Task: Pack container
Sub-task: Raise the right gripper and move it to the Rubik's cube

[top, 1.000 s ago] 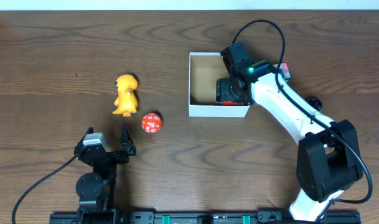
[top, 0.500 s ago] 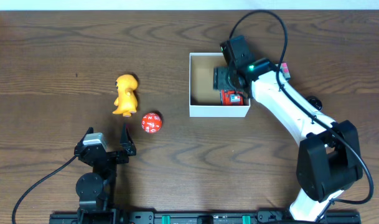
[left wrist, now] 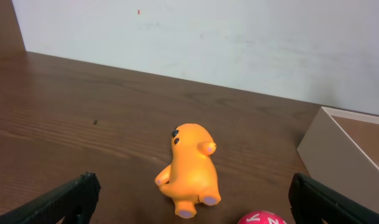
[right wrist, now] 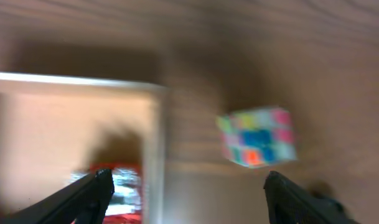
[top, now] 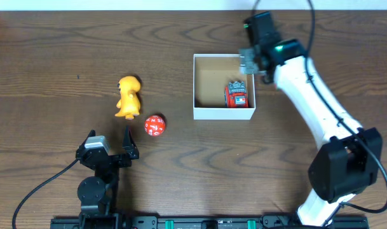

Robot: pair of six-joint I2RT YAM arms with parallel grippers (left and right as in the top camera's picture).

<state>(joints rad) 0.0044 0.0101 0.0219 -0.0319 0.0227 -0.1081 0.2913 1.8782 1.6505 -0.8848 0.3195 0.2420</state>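
The container (top: 222,114) is a shallow white-walled box with a brown inside, at the table's middle right. A red toy (top: 237,95) lies in its near right corner, and the right wrist view shows it as a red toy (right wrist: 117,186) beside the container's white wall (right wrist: 153,143). My right gripper (top: 251,63) hovers over the far right corner, open, nothing between its fingers (right wrist: 83,196). An orange figure (top: 128,97) and a red ball (top: 154,125) lie left of the box. My left gripper (top: 110,144) rests open near the front edge, facing the orange figure (left wrist: 189,171).
A multicoloured cube (right wrist: 256,137) lies on the table just outside the container's right wall; the right arm hides it from overhead. The left wrist view shows the container's corner (left wrist: 329,146) at the right and a white wall behind the table.
My right gripper has let go of the red toy in the container, risen, and swung back and right over the far right corner. The left arm has not moved.
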